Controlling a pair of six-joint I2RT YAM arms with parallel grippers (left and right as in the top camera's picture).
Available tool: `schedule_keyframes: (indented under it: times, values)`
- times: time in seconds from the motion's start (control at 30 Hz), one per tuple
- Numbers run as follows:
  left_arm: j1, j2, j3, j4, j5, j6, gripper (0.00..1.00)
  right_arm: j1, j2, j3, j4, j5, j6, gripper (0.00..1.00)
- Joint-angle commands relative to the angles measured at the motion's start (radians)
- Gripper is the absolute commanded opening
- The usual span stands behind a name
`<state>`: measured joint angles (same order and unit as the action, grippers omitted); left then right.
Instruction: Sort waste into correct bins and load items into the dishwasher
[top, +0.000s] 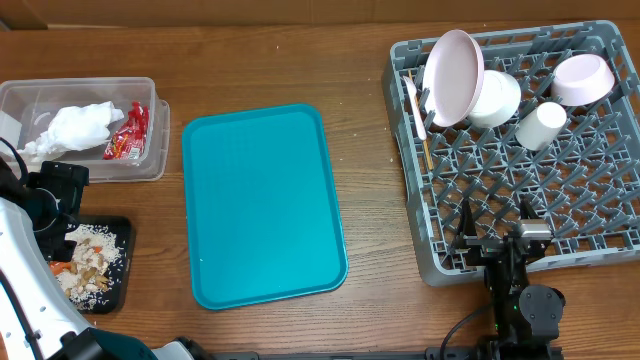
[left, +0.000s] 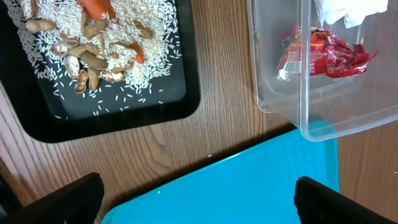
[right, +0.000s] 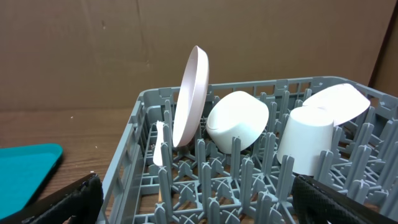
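Note:
The clear tub (top: 155, 140) at the far left holds a crumpled white napkin (top: 78, 128) and a red wrapper (left: 323, 53). In front of it, the black tray (left: 124, 118) carries rice (left: 149, 37), peanuts and an orange carrot (left: 96, 7). The grey dish rack (top: 560, 190) on the right holds the upright plate (right: 189, 93), a white bowl (right: 239, 118), a cup (right: 308, 140), a pinkish bowl (top: 583, 79) and a white spatula with a wooden handle. My left gripper (left: 199, 202) hangs open and empty near the black tray. My right gripper (right: 199, 199) is open and empty over the rack's near edge.
A teal serving tray (top: 262, 205) lies bare in the middle of the wooden table, between the bins and the rack. Brown cardboard walls stand behind the table. My left arm's white body fills the lower left corner.

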<state>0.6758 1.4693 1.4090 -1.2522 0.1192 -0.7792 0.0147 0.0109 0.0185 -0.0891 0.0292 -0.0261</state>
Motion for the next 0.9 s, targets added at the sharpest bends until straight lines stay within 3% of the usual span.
schedule_keyframes:
  times: [0.0, 0.33, 0.63, 0.87]
  values:
    - [-0.003, 0.003, 0.008, 0.0, -0.007, 0.008, 1.0, 0.006, -0.008, -0.011, 0.007, -0.007, -0.004, 1.0]
    - [-0.003, 0.003, 0.008, 0.0, -0.019, 0.013, 1.0, 0.006, -0.008, -0.011, 0.007, -0.007, -0.004, 1.0]
    - [-0.003, -0.003, 0.007, -0.106, -0.079, 0.114, 1.0, 0.006, -0.008, -0.011, 0.007, -0.007, -0.004, 1.0]
    - [-0.072, -0.118, -0.031, -0.055, -0.075, 0.161, 1.0, 0.006, -0.008, -0.011, 0.007, -0.007, -0.004, 1.0]
